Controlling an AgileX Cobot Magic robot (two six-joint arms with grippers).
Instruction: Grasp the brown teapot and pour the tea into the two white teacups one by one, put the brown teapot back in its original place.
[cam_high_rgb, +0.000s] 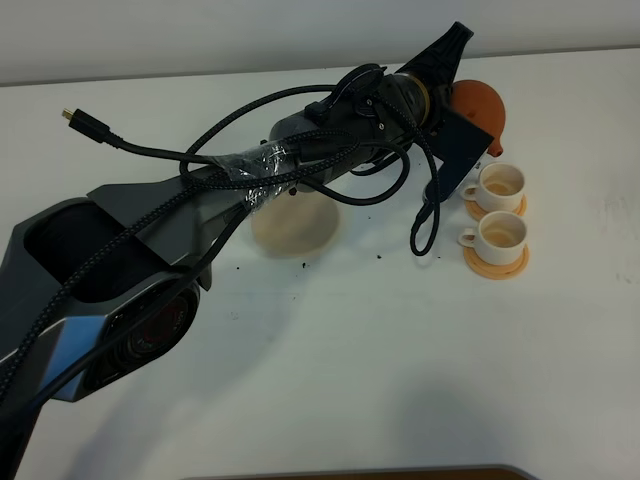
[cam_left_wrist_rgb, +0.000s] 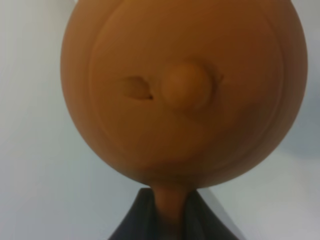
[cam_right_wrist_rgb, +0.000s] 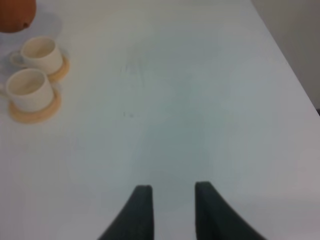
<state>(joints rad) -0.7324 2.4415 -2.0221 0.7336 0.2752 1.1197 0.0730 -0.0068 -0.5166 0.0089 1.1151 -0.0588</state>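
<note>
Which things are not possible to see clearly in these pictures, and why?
- Exterior high: the left arm hides part of the reddish-brown clay teapot and part of the round beige coaster.
- Left wrist: the teapot is blurred; its spout is not seen.
- Right wrist: the frame edge cuts off the teapot.

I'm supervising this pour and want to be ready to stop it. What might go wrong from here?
1. The left gripper pinches the brown teapot only by its thin handle; tilting may make it swing or slip.
2. A cable loop hangs close beside the two white teacups; it might snag one.
3. The cups stand close together on small saucers, so a stray stream may hit the wrong one.
</note>
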